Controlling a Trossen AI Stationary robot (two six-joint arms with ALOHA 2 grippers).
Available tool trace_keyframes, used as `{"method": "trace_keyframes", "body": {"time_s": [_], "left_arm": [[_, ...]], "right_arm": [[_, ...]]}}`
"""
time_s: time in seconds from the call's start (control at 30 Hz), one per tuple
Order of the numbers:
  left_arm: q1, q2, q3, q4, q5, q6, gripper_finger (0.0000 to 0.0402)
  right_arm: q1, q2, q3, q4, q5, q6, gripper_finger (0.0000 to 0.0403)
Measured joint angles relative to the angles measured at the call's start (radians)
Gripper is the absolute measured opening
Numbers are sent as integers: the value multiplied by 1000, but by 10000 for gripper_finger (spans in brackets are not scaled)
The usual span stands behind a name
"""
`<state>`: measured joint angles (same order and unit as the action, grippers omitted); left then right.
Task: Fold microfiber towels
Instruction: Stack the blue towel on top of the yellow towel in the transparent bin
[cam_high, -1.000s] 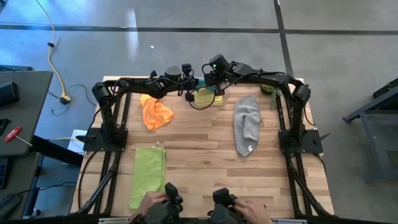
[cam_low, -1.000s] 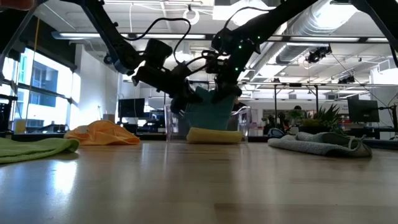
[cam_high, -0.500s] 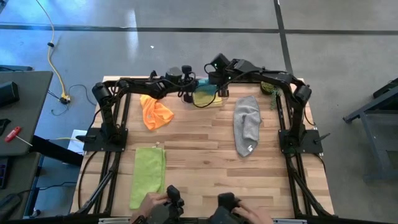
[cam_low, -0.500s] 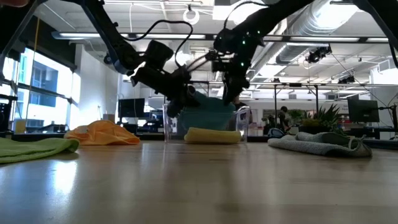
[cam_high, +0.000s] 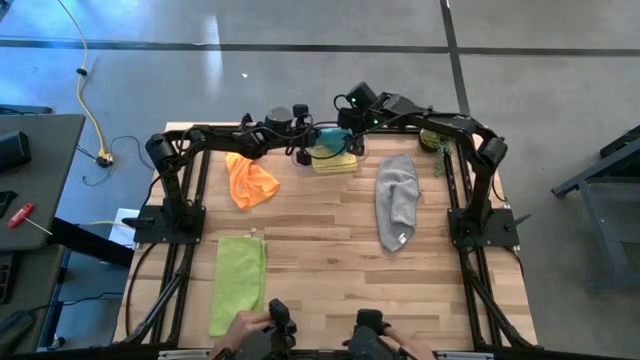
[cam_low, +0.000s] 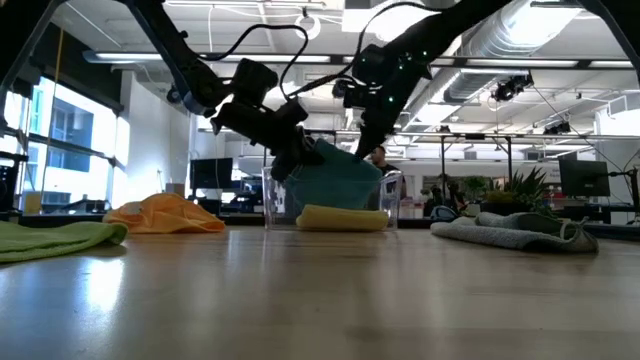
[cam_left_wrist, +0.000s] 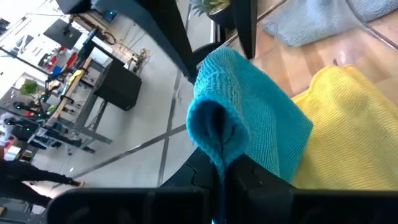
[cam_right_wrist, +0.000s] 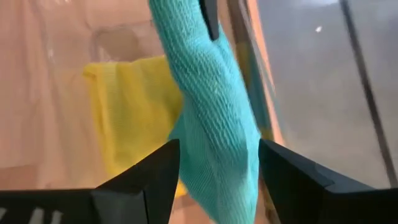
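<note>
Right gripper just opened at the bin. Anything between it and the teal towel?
Nothing visible does: the right gripper stands open with the teal towel between its fingers, while the left gripper pinches that towel above the clear bin.

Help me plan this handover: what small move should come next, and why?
Probably close the right gripper on the teal towel, before the left lets go. The right gripper has opened around the cloth, so only the left holds it.
</note>
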<state>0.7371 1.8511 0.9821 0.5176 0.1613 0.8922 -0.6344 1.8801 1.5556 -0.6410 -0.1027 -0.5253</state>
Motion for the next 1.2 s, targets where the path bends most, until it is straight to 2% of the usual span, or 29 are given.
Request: {"method": "trace_keyframes", "body": {"time_s": [0.13,0.23,0.33,0.47,0.5,0.7,0.83,0.93,1.2], "left_arm": [[0,0,0,0,2,-2,0],[0,0,0,1,3,-16,0],[1,0,0,1,4,-25,0],[2,-1,0,2,4,-26,0],[3,-5,0,1,3,-26,0],[3,-53,1,-5,-6,2,0],[-9,-76,3,-33,-29,62,0],[-24,-76,2,-68,-51,95,0],[-74,-68,1,-104,-114,174,0]], "right_arm": [[-15,0,-46,45,10,-27,209],[-28,1,-76,44,8,-31,188],[-30,1,-91,55,-5,-29,137],[-29,1,-92,78,-7,-32,33],[-29,1,-92,84,-5,-33,17],[-29,-39,-92,145,94,-53,14],[-7,-72,-92,212,202,-120,6],[14,-79,-91,240,239,-183,4],[74,-78,-241,383,375,-318,1]]}}
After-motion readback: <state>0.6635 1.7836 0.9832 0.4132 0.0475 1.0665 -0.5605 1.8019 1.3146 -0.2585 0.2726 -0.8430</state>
